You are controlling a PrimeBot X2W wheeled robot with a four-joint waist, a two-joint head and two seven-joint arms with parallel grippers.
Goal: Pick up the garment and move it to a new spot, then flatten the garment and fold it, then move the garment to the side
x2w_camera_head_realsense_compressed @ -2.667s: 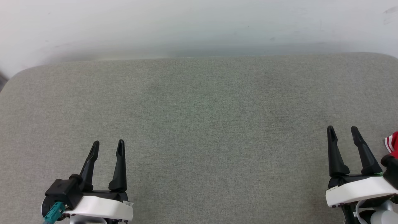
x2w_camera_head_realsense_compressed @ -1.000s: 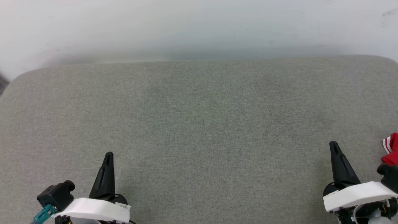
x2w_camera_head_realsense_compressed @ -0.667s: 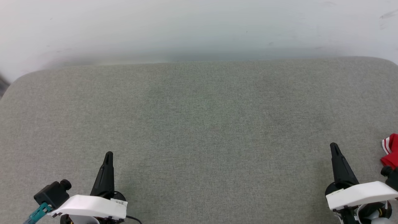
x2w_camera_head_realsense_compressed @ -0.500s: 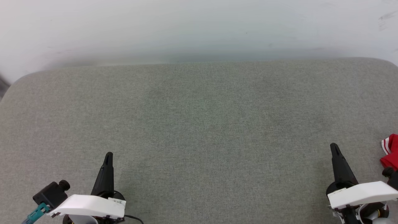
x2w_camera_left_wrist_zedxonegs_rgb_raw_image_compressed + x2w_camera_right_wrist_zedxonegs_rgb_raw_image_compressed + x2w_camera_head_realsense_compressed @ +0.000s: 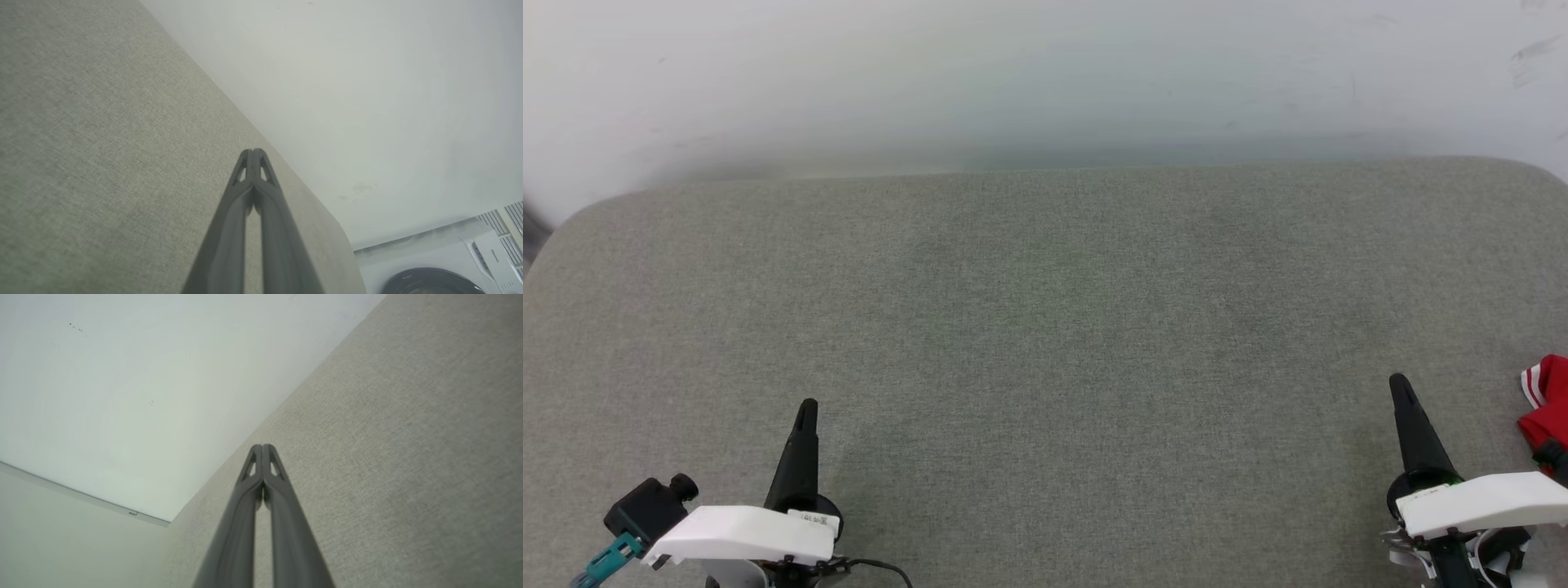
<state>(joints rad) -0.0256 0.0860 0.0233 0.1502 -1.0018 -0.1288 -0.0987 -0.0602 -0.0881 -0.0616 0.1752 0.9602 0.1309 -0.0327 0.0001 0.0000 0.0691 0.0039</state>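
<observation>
**Stock on view: one garment, two grippers, one tabletop**

Item 1. The garment [image 5: 1547, 400]. We record a small bunched portion of red cloth with a white-striped edge. It lies at the far right margin of the head view, on the tabletop [image 5: 1045, 327]. The rest of the garment runs out of the picture, so we cannot tell its overall lie or whether it is folded. Nothing holds it.

Item 2. The right gripper [image 5: 1399, 384]. It sits at the lower right of the head view, just beside the garment and to its left, with a strip of bare cloth surface between the dark fingers and the red fabric. We note the jaws pressed fully together with nothing in them. In the right wrist view the two fingers meet at the tips above the grey weave.

Item 3. The left gripper [image 5: 806, 406]. It sits at the lower left of the head view, well apart from the garment. Its jaws are likewise pressed together and empty, the fingers reading as a single dark spike. A teal connector [image 5: 609, 559] projects from its wrist housing.

Item 4. The tabletop. It is covered in grey woven fabric and has rounded far corners.

Item 5. Surroundings. A pale wall [image 5: 1045, 73] stands behind the tabletop. In the left wrist view we see a white washing machine [image 5: 441, 265] past the tabletop's corner.
</observation>
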